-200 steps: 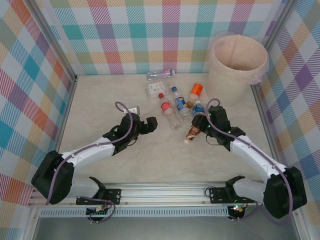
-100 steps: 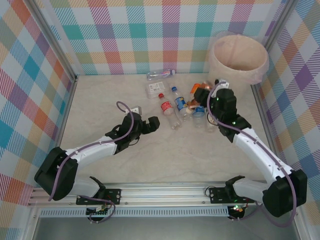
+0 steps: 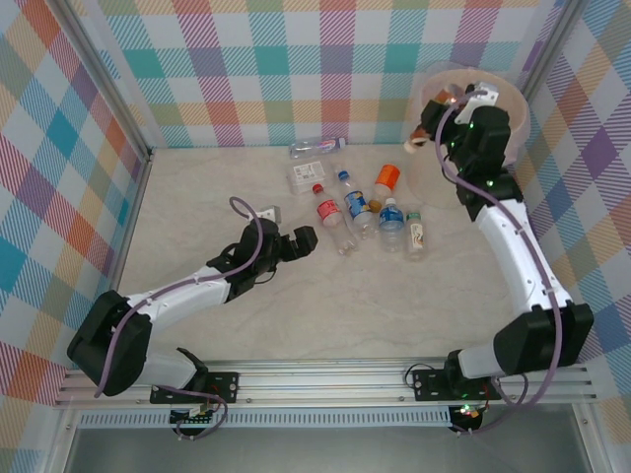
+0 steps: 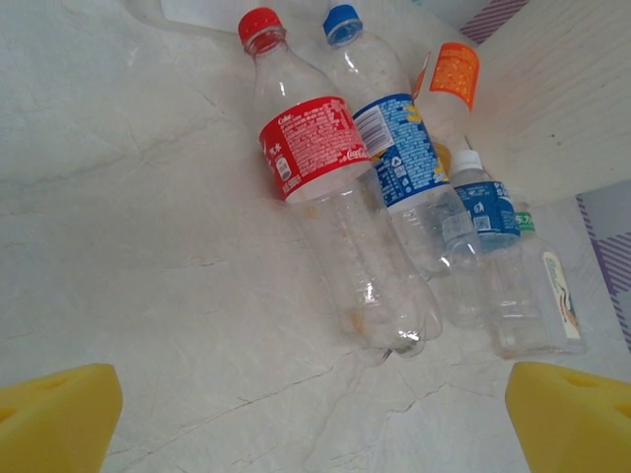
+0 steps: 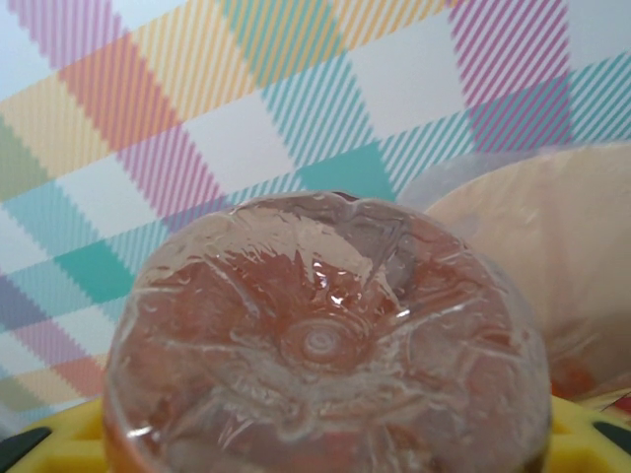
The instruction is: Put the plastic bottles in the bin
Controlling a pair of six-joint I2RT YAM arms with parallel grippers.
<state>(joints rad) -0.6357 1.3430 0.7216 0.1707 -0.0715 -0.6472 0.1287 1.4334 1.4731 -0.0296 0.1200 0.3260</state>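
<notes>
The right pincer point(image 3: 432, 120), clamped on a crushed brownish bottle point(image 3: 414, 141), hangs over the rim of the bin point(image 3: 439, 177) in the top view. Its wrist camera adds the bottle's dimpled base against yellow pads point(image 5: 587, 439), with the bin's pink liner behind. The left pincer point(image 3: 302, 239) gapes wide and empty, its wrist view showing five bottles point(image 4: 311, 148) on the bench point(image 4: 148, 246) just ahead.

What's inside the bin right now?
The bin wall shows its pinkish liner. The right gripper, jaws shut on a brownish bottle, hangs over the opening and hides the bottom.
</notes>
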